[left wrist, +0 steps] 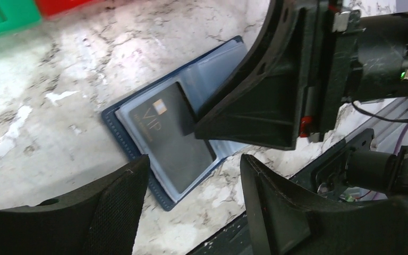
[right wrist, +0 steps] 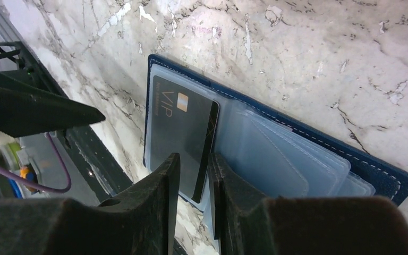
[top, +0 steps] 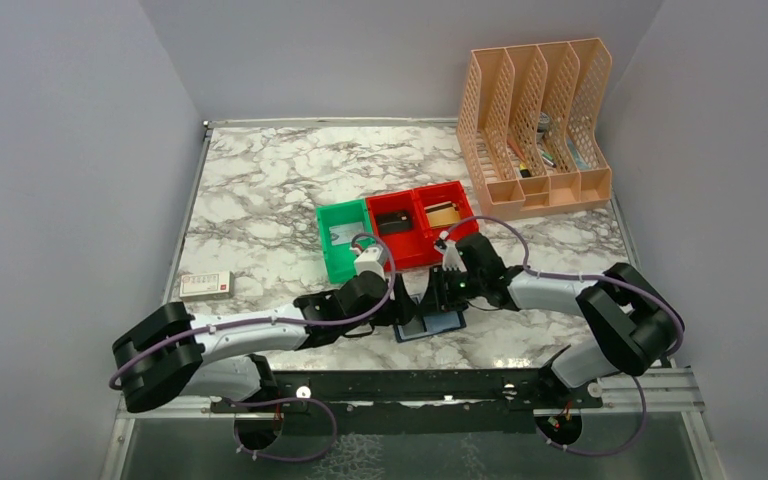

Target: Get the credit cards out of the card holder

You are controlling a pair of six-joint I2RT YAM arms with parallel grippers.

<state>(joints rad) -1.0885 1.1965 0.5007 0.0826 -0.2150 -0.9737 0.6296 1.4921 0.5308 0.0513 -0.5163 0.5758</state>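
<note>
Only your right wrist view shows the right gripper straddling the black card's edge; the top view hides this. The holder lies open on the table near the bases, long axis left–right. Both arms reach inward, low; the left gripper hovers spread (holding nothing).

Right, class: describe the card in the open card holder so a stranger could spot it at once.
On the marble table, near its front edge between the two arms, lies an open navy card holder. In its clear sleeves sits one black card; only it is dark, marked VIP with a small gold square.
</note>
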